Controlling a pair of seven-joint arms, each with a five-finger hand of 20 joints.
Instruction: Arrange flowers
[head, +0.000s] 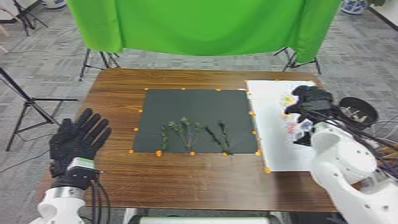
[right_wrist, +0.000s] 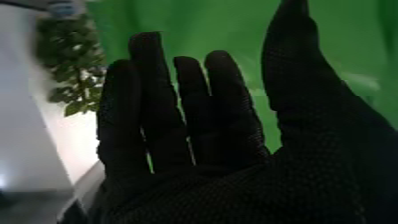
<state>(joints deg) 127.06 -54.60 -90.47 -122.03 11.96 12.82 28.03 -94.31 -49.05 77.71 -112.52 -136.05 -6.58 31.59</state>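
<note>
One robot hand (head: 76, 142), the left, is held palm-flat at the left edge of the worktop (head: 178, 187), its arm coming up from the near corner; its fingers are straight and slightly spread, pointing away from the robot, and it has nothing in its grasp. To its right, thin stems (head: 189, 136) lie roughly side by side on the dark mat (head: 182, 102), small heads toward the far side. They should be light and springy, easily bent, with delicate tips; a gentle pinch around the middle or lower length would suit, clear of the heads. Next to the mat, the white sheet (head: 277, 150) carries pale and colourful pieces (head: 290, 101), probably blooms, which would crush under a full grip and are better lifted by whatever stalk they have. The right hand (head: 313, 99) is over the sheet's right side, its arm slanting in from the near right; the right wrist view gives it as released, fingers long and upright, thumb well apart. Just beyond it, farther right, sits a dark round container (head: 355, 104).
</note>
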